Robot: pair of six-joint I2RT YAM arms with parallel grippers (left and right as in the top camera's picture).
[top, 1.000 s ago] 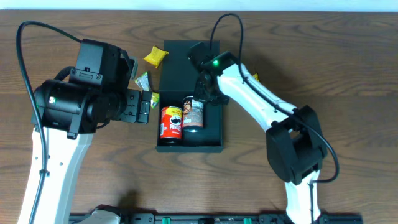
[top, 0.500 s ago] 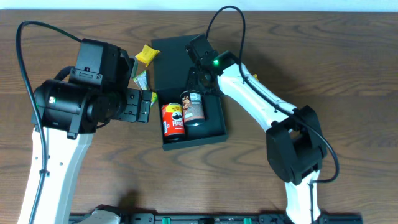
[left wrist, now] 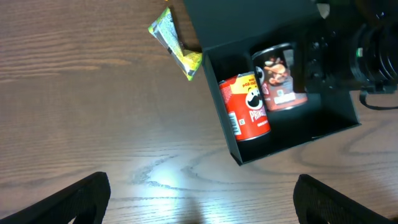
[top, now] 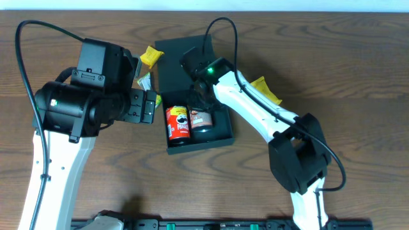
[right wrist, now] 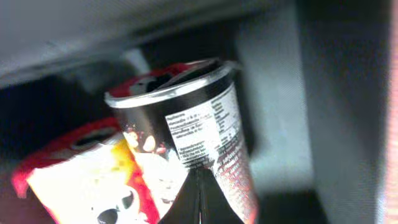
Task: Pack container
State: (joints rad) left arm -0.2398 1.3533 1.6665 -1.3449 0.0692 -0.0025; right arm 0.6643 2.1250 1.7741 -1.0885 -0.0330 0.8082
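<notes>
The black container (top: 220,131) lies open on the table with its flap lid (top: 176,54) laid back. Inside it are a red chip can (top: 177,122) and a dark chip can (top: 202,118), side by side. My right gripper (top: 199,97) is inside the box at the dark can's top end. In the right wrist view its fingers (right wrist: 199,186) are shut together, empty, with their tips against the dark can (right wrist: 199,124), and the red can (right wrist: 81,168) is to the left. My left gripper (left wrist: 202,205) is open and empty over bare table left of the container (left wrist: 323,118).
A yellow packet (top: 151,56) lies by the lid's left edge. A green-yellow packet (top: 146,82) lies just below it and also shows in the left wrist view (left wrist: 174,43). Another yellow packet (top: 265,89) lies right of the box, beside the right arm.
The right gripper has moved left and down into the box against the dark can. The box has turned and slid a little. The yellow packet on the right is now uncovered. The left arm is still.
</notes>
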